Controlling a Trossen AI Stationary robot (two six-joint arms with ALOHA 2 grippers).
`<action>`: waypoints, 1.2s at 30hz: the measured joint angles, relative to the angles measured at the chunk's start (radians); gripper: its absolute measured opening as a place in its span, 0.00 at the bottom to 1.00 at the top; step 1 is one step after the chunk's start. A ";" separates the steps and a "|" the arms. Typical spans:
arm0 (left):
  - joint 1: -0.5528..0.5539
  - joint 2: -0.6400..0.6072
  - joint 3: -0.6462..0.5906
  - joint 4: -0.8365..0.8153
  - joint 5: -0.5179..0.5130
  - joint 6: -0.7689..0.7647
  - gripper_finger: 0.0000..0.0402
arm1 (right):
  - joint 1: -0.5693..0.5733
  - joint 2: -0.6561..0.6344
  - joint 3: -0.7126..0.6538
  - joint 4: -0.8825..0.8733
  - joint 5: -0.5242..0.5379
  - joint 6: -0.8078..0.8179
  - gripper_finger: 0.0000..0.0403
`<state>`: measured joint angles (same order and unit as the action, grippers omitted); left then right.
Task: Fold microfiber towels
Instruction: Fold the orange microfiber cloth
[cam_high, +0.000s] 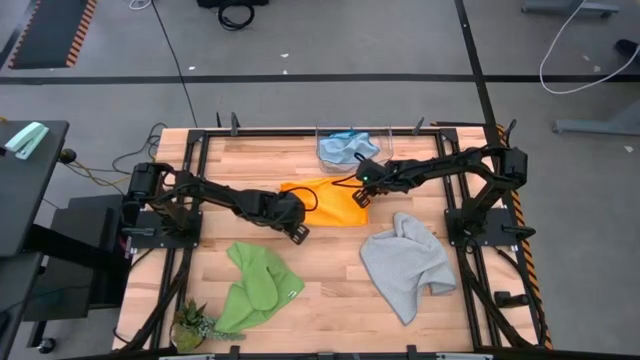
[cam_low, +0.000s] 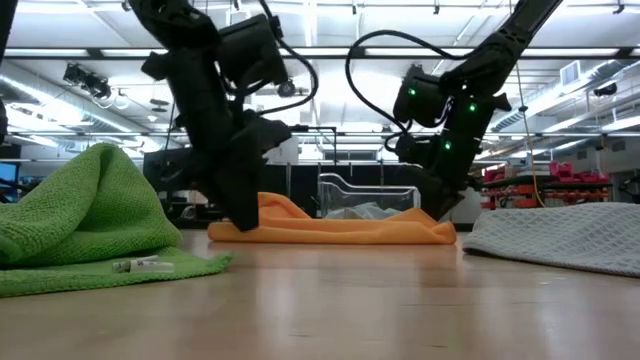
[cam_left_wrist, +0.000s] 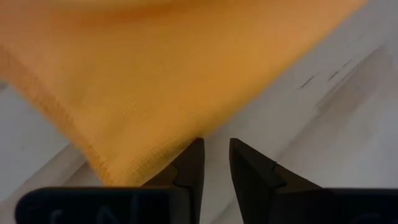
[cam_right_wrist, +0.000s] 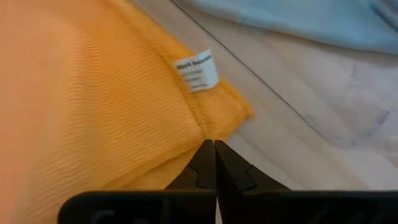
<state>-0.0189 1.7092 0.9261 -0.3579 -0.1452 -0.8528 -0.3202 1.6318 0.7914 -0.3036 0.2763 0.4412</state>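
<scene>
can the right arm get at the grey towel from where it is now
Probably yes. The right gripper sits at the orange towel's edge, and the grey towel lies just beside it on bare table, nothing between.

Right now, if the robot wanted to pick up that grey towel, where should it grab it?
Probably at the raised, bunched corner of the grey towel, nearest the right gripper, coming from above. The folds there stand off the table; the rest lies flat.

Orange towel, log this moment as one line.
orange towel: mid-table | left gripper: open at edge | right gripper: shut at corner
</scene>
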 joint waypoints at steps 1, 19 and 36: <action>0.000 0.000 0.010 0.000 0.000 0.000 0.20 | -0.001 0.000 0.000 -0.001 0.000 0.000 0.00; 0.095 0.011 0.027 -0.046 -0.008 0.080 0.21 | 0.100 -0.044 0.000 -0.067 -0.079 0.054 0.00; -0.052 0.005 -0.069 -0.063 -0.006 0.003 0.22 | 0.227 -0.248 0.000 -0.086 -0.060 0.134 0.00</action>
<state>-0.0709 1.7146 0.8574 -0.4207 -0.1513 -0.8496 -0.0935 1.3838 0.7910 -0.3894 0.2162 0.5750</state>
